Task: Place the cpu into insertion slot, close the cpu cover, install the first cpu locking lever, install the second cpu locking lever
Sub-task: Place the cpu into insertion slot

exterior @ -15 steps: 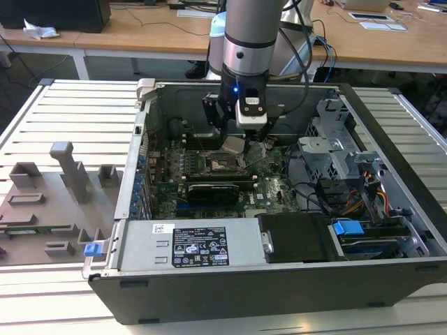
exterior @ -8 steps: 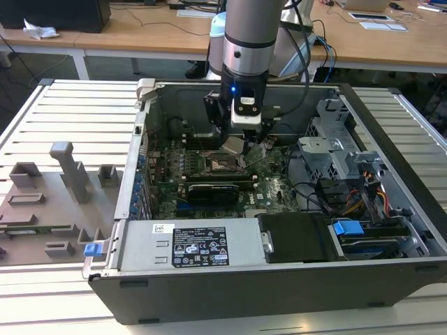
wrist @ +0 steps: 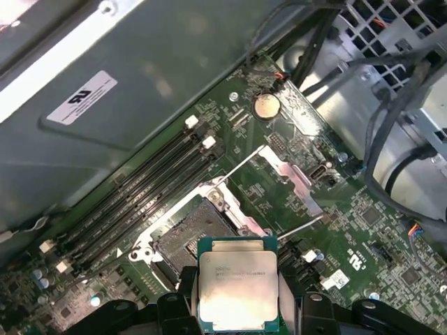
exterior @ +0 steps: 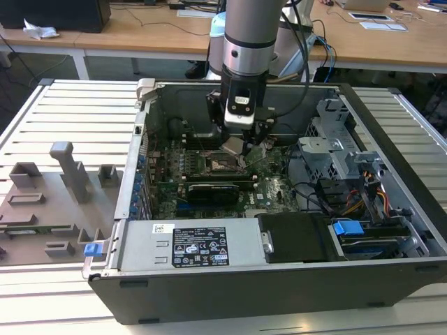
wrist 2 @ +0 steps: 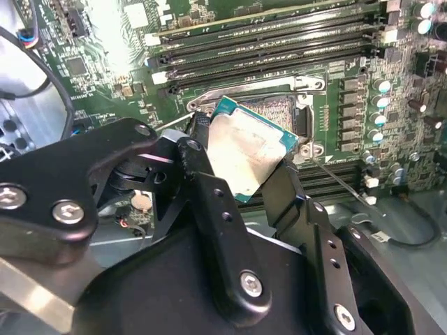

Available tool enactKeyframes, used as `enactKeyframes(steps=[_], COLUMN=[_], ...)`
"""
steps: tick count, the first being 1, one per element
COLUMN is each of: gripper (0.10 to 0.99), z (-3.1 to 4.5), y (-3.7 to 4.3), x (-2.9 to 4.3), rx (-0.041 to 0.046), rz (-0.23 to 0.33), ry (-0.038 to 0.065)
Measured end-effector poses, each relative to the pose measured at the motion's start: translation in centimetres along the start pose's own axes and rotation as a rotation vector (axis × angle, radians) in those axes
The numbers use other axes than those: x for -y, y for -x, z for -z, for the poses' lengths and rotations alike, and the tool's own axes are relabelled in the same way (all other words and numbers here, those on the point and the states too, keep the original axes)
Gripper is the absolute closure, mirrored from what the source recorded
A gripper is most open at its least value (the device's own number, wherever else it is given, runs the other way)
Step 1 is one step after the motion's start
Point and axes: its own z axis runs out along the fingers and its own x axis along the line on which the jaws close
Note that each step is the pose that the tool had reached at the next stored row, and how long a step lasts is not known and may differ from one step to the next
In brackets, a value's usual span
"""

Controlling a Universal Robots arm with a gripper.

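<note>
- The gripper [wrist 2: 244,150] is closed on the cpu [wrist 2: 253,159]; a black finger [wrist 2: 202,164] is pressed against each of two opposite edges.
- The cpu is held tilted, metal top showing, just above the slot [wrist 2: 283,112] and not yet seated in it.
- In the first wrist view, the cpu [wrist: 237,283] is seen at the slot's [wrist: 192,237] near edge, with the dark pin field left uncovered.
- The cover [wrist: 293,178] is seen beside the slot, not over it.
- Two thin wire levers [wrist: 241,167] are seen raised off the board [wrist: 363,230].
- In the exterior view, the gripper [exterior: 243,143] is lowered inside the open case [exterior: 209,293], over the slot [exterior: 222,164].
</note>
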Motion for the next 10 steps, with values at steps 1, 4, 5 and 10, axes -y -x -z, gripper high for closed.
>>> enactKeyframes(steps=[1,4,5,10], gripper=[0.545,0.545,0.545,0.545], z=[0.00,-0.02,-0.02,-0.04], y=[0.00,0.00,0.00,0.00], x=[0.00,0.00,0.00,0.00], rx=[0.0005,0.0035,0.0040,0.0070], rz=[-0.010,-0.067,-0.076,-0.135], ry=[0.000,-0.002,-0.002,-0.003])
